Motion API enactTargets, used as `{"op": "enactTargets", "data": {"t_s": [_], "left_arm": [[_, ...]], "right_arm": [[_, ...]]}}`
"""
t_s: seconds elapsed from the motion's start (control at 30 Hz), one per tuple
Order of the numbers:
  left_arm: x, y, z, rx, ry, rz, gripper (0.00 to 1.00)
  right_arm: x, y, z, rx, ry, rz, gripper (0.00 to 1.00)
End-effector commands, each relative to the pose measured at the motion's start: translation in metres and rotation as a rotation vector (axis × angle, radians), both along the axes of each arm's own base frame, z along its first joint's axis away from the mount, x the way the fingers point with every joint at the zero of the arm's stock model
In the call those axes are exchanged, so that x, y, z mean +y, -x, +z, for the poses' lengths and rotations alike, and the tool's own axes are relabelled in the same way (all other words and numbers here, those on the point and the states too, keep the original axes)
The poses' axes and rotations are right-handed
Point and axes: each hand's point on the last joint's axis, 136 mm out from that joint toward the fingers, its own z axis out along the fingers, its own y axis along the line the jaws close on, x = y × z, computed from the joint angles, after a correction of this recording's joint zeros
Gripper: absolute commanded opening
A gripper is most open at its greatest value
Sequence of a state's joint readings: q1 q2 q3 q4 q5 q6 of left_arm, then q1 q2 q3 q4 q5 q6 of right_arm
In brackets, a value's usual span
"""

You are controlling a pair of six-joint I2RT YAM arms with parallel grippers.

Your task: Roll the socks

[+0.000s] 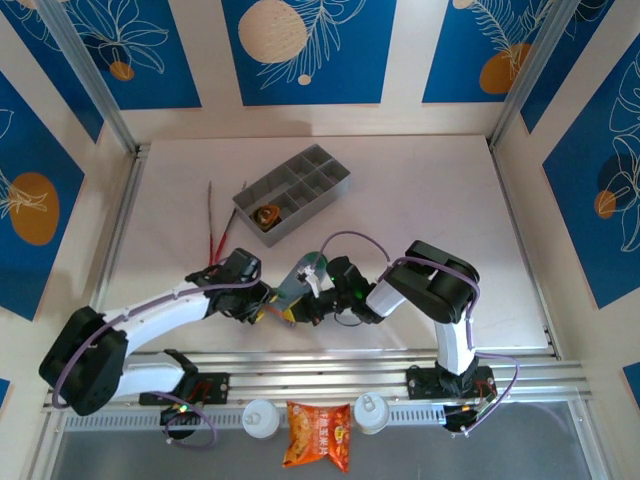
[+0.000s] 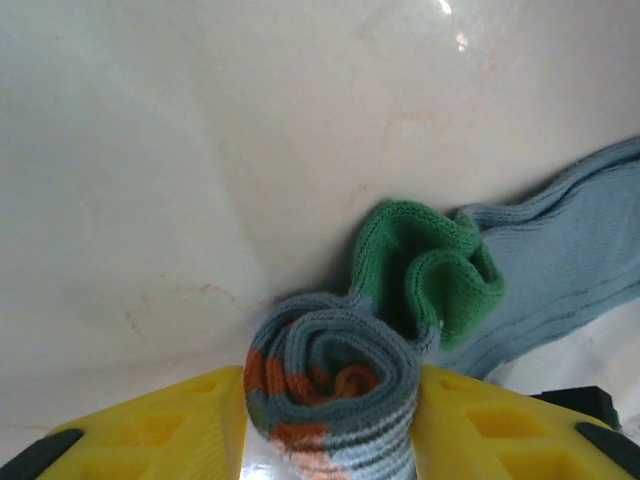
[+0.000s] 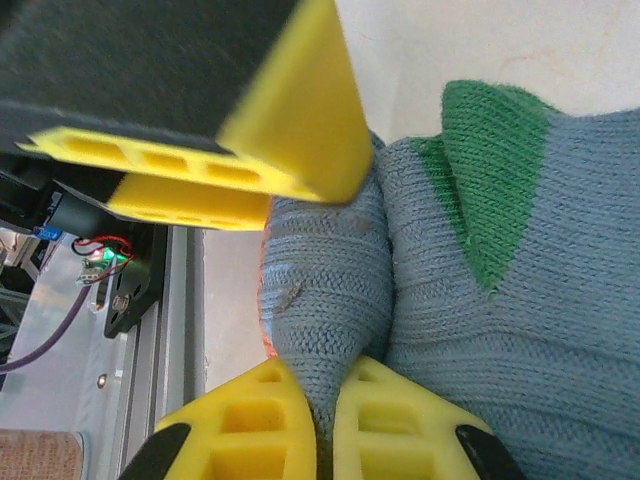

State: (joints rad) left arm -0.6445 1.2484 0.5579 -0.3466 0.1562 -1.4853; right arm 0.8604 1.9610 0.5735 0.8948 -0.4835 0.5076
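Left pincer (image 2: 330, 405) is closing around the rolled end of the socks (image 2: 330, 365). Its yellow fingers (image 2: 150, 430) are standing apart on both sides of a tight spiral of grey-blue, orange and cream stripes. Just behind that roll a green toe (image 2: 425, 270) is bunching up. The unrolled length of the grey-blue sock (image 2: 570, 240) is trailing off to the right across the pale worktop (image 2: 200, 150).

Facing it, the right pincer (image 3: 322, 385) is clamping a fold of that same grey-blue sock, squeezing the knit thin between its two yellow tips. The left pincer's fingers are hanging close beside the fabric.

Seen from above, both arms are meeting over the near middle of the worktop, with the socks lying between their tips. Farther back and well apart, a grey tray (image 1: 318, 166) is sitting at a slant, and a small round brownish thing (image 1: 267, 214) is resting in its near-left end compartment. A thin red-handled tool (image 1: 215, 232) is lying just left of the tray. At the near edge, between the arm bases, an orange snack bag (image 1: 318, 435) is sitting between two white round containers (image 1: 258, 418).
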Motion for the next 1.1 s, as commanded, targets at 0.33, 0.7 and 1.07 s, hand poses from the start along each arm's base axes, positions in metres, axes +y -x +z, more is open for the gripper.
{"op": "enactTargets", "data": {"t_s": [0.33, 0.7, 1.07], "left_arm": [[0.003, 0.047, -0.046, 0.24, -0.166, -0.12, 0.01], [0.044, 0.084, -0.042, 0.502, -0.406, 0.022, 0.0], [0.023, 0.062, -0.042, 0.544, -0.492, 0.009, 0.0]], "right_arm": [[-0.096, 0.056, -0.118, 0.348, 0.588, -0.034, 0.0], [-0.048, 0.028, -0.021, -0.547, 0.541, 0.118, 0.49], [-0.042, 0.024, 0.03, -0.988, 0.665, 0.097, 0.61]]}}
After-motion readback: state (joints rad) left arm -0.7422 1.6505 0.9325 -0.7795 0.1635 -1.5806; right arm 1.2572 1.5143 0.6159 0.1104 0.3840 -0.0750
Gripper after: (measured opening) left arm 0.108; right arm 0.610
